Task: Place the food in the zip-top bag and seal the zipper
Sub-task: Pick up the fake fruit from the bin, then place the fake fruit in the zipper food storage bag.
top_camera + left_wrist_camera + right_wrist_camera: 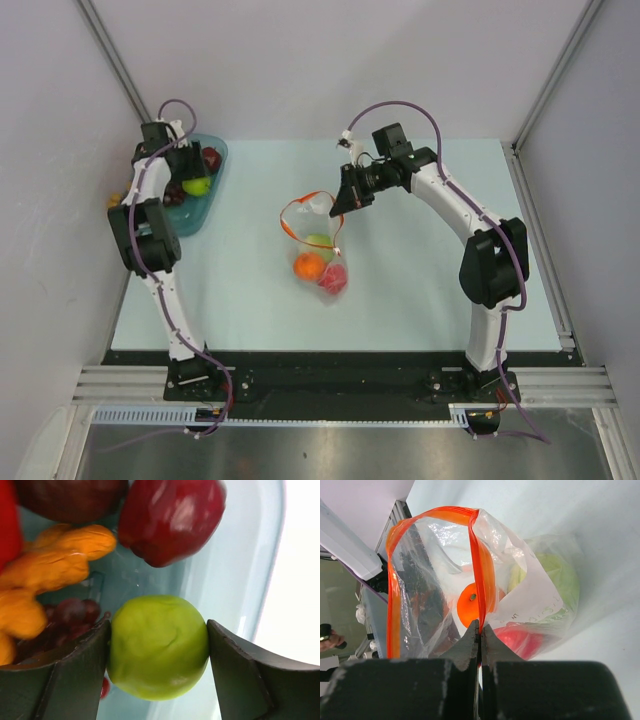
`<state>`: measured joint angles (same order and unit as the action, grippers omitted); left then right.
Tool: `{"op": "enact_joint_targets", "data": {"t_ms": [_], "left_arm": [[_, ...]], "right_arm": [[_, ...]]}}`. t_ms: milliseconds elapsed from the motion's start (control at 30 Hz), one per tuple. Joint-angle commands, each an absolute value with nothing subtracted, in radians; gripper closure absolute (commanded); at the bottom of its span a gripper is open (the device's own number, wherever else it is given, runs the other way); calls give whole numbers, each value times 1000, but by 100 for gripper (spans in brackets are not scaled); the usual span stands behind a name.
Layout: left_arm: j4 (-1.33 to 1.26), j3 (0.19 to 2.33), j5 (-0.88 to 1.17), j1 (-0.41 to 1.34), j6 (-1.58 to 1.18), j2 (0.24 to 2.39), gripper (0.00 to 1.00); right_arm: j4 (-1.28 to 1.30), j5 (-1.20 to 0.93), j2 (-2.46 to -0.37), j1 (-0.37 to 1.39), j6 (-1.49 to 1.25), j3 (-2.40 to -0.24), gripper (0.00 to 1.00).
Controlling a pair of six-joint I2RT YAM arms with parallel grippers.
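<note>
Three fruits [310,265] are held in the zip-top bag [316,214], its zipper [481,560] pinched by the closed right gripper [480,629]; a green apple [157,655] is clasped in the tray [235,555] by the left gripper [158,630]; sealing is undone.

The left arm [150,235] is extended forward along the table's left side, bent at the elbow, with the wrist angled downward; the left gripper [158,630] is spread wide, and its two dark fingers [65,680] are laid against opposite sides of a green apple [157,647]; the right arm [470,225] is arched up from its base and folded inward toward the middle; the right gripper [480,629] is closed tight, and the zipper [482,570] is pinched between its fingertips.
</note>
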<state>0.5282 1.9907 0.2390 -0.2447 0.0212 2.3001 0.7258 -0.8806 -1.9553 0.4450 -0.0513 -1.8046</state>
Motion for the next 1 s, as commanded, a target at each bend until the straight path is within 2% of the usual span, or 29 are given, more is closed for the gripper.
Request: {"op": "enact_joint_targets", "data": {"t_ms": [0, 167, 300, 433, 667, 867, 967], "left_arm": [[431, 1968, 238, -262, -51, 2093, 38], [403, 1866, 337, -194, -63, 1887, 40], [374, 1680, 483, -97, -69, 1689, 38], [370, 1534, 584, 91, -52, 1514, 37], [364, 1367, 540, 350, -3, 1394, 36], [403, 1336, 523, 416, 55, 1442, 26], [452, 1367, 515, 419, 83, 1462, 9]], "right_arm": [[730, -887, -1924, 446, -21, -1838, 100], [733, -888, -1911, 451, -11, -1825, 100], [730, -890, -1898, 454, -9, -1810, 100], [727, -891, -1884, 459, -5, -1793, 100], [718, -897, -1862, 463, -5, -1767, 100], [713, -896, -1852, 462, -6, -1761, 100], [710, -899, -1853, 462, -11, -1764, 100]]}}
